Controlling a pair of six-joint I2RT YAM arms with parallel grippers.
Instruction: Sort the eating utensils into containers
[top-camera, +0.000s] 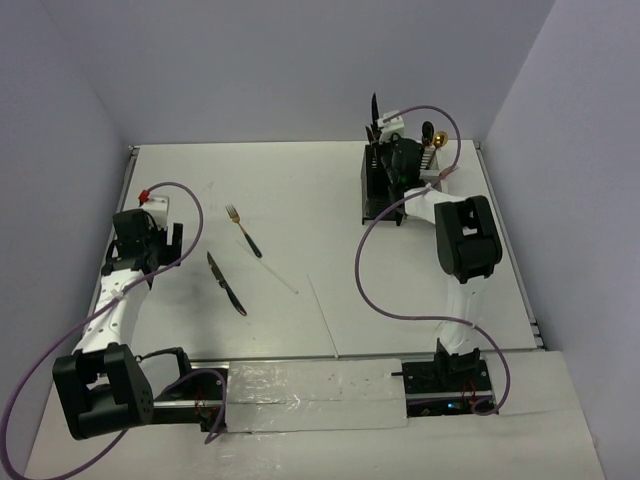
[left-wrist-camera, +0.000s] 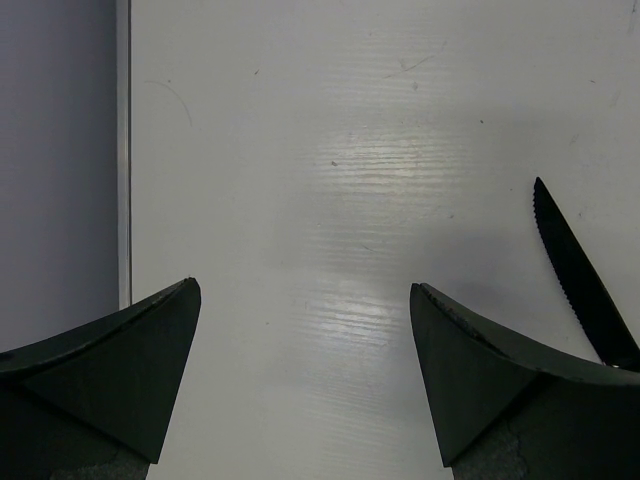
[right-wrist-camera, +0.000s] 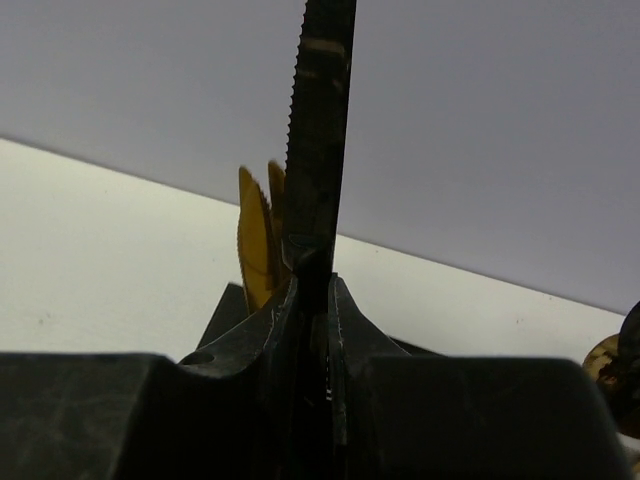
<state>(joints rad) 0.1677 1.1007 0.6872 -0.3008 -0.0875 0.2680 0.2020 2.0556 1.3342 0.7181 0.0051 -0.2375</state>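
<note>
Where the white bench nears its far right corner, the black container stands with gold blades in it. Over it the right pincer clamps an upright black knife; the left pincer gapes wide just beside a loose black knife, near a gold fork.

The caddies stand at the far right of the table. Above them the right gripper clasps an upright knife, and a spoon stands just to the right. At mid-left a loose knife lies on the table, with a fork just beyond it. To their right lie a short stick, farther off, and a long stick, nearer. The left gripper hangs spread wide, left of the loose knife.
</note>
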